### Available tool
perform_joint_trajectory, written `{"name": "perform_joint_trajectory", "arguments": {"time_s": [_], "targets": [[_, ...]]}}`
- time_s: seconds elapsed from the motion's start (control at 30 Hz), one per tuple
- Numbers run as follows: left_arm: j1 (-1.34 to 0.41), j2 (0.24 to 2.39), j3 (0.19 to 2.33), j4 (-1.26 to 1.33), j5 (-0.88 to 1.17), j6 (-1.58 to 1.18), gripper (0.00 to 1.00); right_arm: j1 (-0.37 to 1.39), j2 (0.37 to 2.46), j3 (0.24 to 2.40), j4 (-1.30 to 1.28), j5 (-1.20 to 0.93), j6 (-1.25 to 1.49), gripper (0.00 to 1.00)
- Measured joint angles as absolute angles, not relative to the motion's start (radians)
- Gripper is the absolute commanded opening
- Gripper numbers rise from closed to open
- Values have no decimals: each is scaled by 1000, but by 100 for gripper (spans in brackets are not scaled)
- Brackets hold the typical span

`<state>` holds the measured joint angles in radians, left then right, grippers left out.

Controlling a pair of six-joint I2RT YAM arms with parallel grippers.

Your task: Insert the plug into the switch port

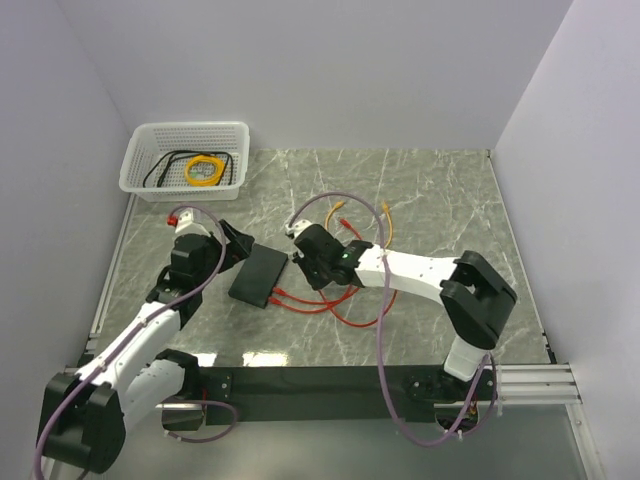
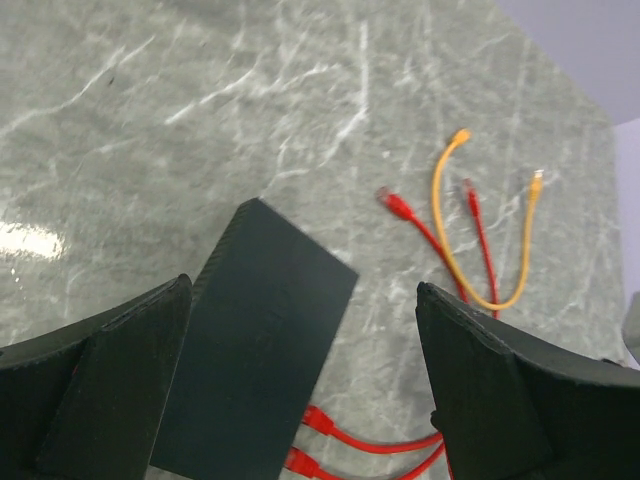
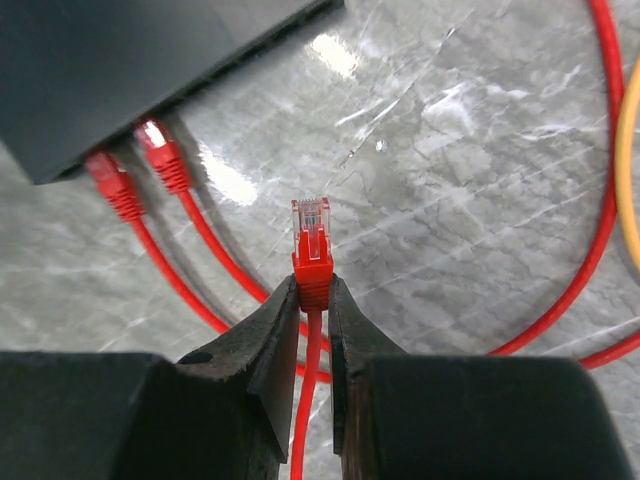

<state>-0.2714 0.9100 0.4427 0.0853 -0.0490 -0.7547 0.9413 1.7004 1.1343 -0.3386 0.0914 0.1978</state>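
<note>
Right now the right claw (image 3: 313,292) is pinched tight on the red boot of the plug (image 3: 311,240), with the clear tip sticking out at 12 o'clock and the red cord (image 3: 305,420) trailing back between the fingers. Gripping that far back leaves the whole nose free to enter a socket. The plug is in the air, clear of the switch (image 3: 130,60), which sits at 10–11 o'clock from it in the right wrist view. Two other red plugs (image 3: 112,185) are seated in its near edge. I can't pick out the switch port, that edge is too dark; my guess is it's on the same face, further toward 12 from the seated pair. The plug axis looks skewed to that face, so it probably needs a yaw before the push. The left claw (image 2: 300,290) is wide open, fingers either side of the switch's other end, box nearer one finger; can't tell if it touches. Likely it's parked there to brace the box against sliding on the counter (image 1: 420,200). The orange-yellow cord (image 2: 445,240) lies at 2 o'clock from the switch in the left wrist view, out of the path.
</note>
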Motion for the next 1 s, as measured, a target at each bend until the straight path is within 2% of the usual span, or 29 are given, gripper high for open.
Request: {"name": "perform_joint_trajectory", "arguments": {"time_s": [0.6,1.0], "targets": [[-218,1132,385,220,-47,-772,96,1018,1925,1312,-397,189,75,0],[-213,1263,380,302,12,-768,87,1033,1947,1340,-419,88,-64,0]]}}
